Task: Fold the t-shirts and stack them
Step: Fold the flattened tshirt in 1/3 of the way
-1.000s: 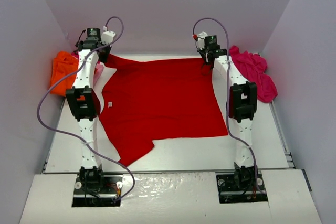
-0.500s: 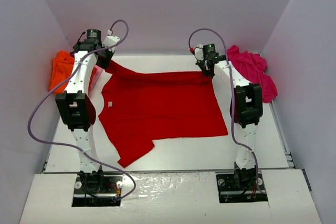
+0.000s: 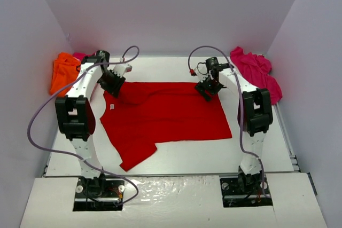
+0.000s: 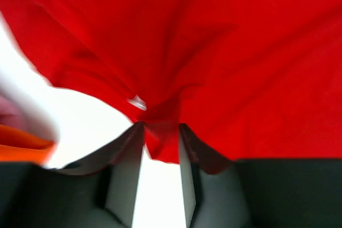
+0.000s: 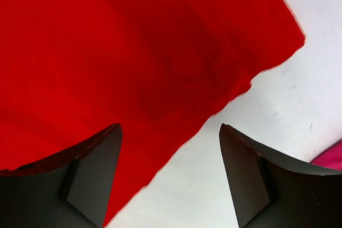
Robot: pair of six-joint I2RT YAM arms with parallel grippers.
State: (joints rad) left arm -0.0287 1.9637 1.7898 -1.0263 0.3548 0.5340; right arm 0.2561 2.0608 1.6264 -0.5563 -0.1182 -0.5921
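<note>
Red t-shirt spread mid-worktop, one tool at each far corner

The red t-shirt point(image 3: 171, 113) lies mostly flat on the white worktop point(image 3: 214, 156) between the two arms, with one sleeve pointing to the near left and a small white label point(image 3: 112, 106) showing near its left edge. The left tool point(image 4: 160, 126) sits at the shirt's far-left corner. Its jaws stand only a little apart, with a tuck of red cloth bunched between them – whether that cloth is pinched or loose cannot be told. The right tool point(image 5: 170, 126) hangs over the far-right corner, released. Its jaws are spread wide with nothing in them, above the hem and bare worktop. The orange t-shirt point(image 3: 63, 72) is crumpled at the far left – the magenta t-shirt point(image 3: 257, 70) is heaped at the far right, both well apart from the red one.
</note>
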